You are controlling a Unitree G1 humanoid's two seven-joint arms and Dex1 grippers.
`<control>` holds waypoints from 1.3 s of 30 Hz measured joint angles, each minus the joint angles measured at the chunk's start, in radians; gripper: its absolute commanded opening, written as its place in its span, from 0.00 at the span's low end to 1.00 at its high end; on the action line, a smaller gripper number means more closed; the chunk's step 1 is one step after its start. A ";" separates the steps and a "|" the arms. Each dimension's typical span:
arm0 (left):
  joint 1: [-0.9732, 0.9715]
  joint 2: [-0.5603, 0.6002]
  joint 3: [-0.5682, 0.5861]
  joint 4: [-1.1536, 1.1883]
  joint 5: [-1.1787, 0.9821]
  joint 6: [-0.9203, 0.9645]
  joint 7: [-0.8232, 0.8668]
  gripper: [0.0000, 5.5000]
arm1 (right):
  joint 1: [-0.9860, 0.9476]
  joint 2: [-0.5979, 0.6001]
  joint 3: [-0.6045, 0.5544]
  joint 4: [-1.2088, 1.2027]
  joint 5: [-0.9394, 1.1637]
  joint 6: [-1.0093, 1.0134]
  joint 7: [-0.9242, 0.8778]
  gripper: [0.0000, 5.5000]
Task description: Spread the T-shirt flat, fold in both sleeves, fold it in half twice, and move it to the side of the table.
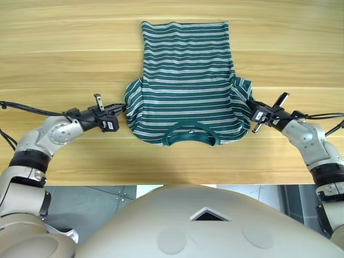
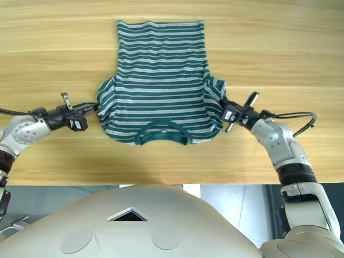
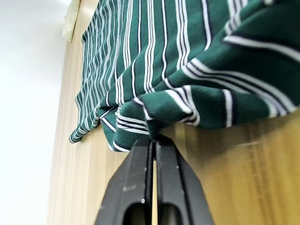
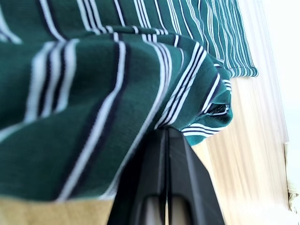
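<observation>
A green T-shirt (image 1: 185, 80) with white stripes lies on the wooden table (image 1: 64, 48), collar toward me and hem at the far side. Both sleeves are bunched against its sides. My left gripper (image 1: 124, 107) sits at the left sleeve (image 3: 154, 110), shut on a pinch of its fabric, which the left wrist view shows lifted slightly off the wood. My right gripper (image 1: 248, 103) is at the right sleeve (image 4: 206, 101), shut on its cloth in the same way.
Bare wood surrounds the shirt on the left, right and far side. The table's near edge (image 1: 161, 184) runs just in front of the collar. Cables (image 1: 27, 107) trail from both wrists over the tabletop.
</observation>
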 measured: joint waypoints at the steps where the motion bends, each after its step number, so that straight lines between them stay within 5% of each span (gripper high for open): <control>1: 0.000 -0.001 0.004 -0.001 0.009 0.001 0.008 0.00 | 0.000 0.000 0.000 0.000 0.000 0.000 0.000 0.00; 11: -0.020 -0.040 0.055 -0.105 0.121 0.049 0.195 0.00 | 0.001 0.000 -0.002 -0.009 0.001 0.000 0.000 0.00; 39: -0.067 -0.171 0.000 -0.225 0.127 0.083 0.073 0.00 | -0.010 0.003 0.007 -0.009 -0.001 0.003 -0.001 0.00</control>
